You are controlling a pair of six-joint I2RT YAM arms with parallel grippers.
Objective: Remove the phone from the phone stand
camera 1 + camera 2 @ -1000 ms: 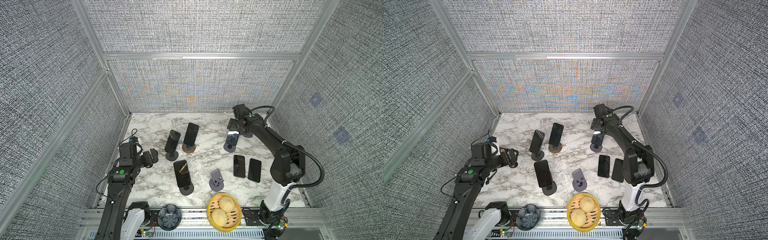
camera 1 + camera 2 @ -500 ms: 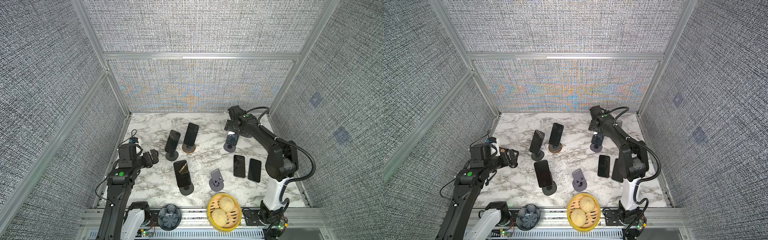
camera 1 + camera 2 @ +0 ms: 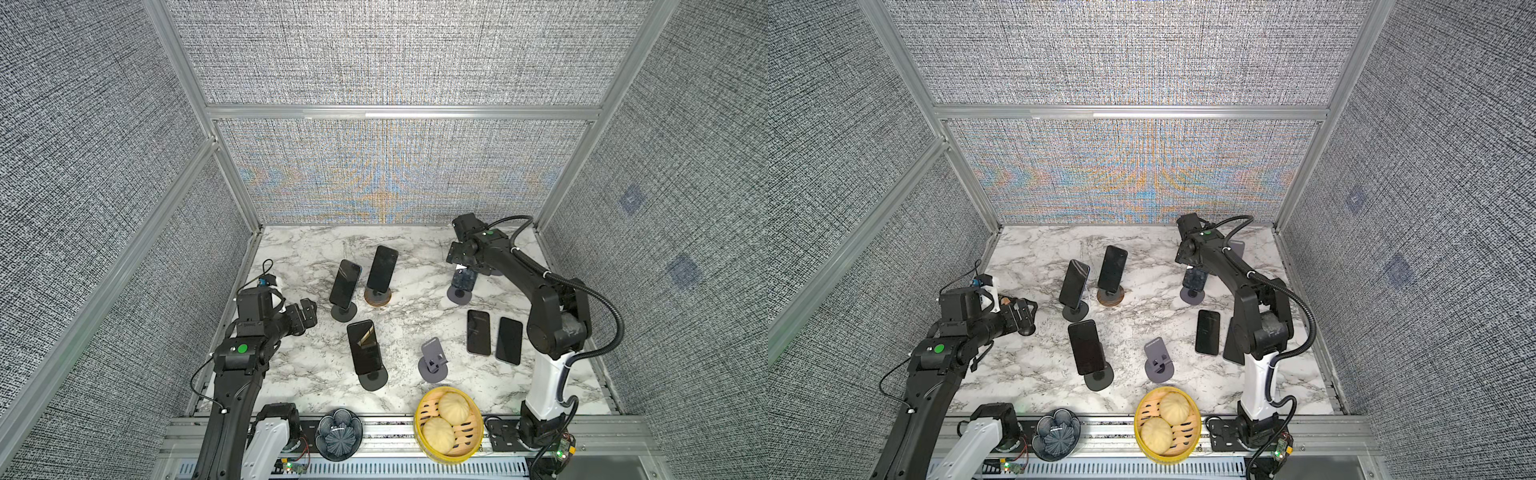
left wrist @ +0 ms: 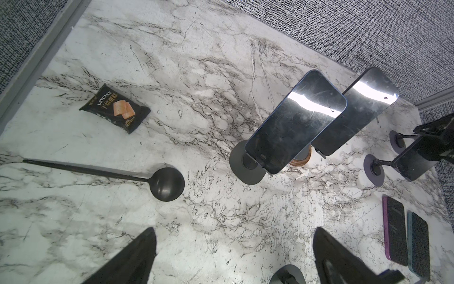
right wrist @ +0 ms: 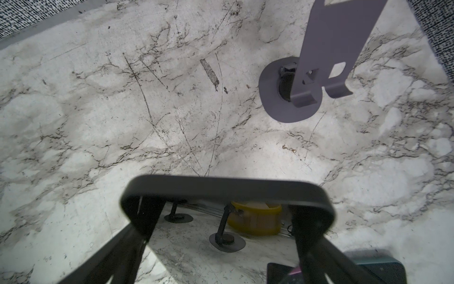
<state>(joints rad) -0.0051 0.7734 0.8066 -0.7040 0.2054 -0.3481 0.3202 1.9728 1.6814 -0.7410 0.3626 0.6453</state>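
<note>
**Phone on its stand at the counter's back right**

The dark, slab-shaped smartphone [image 3: 464,277] with a glossy black face sits on a dark grey-purple phone stand [image 3: 459,296], which has a flat round base and a thin stem. In both top views the pair is at the back right of the marble counter [image 3: 415,316]. The stand's base lies flat on the marble. The phone [image 3: 1195,278] is upright in portrait and leans back on the cradle, raised above the base [image 3: 1192,296].

In the right wrist view its rounded top edge [image 5: 228,188] runs crosswise. The right gripper [image 5: 226,209] has one finger at each side edge. Whether they press on the phone cannot be told.
</note>
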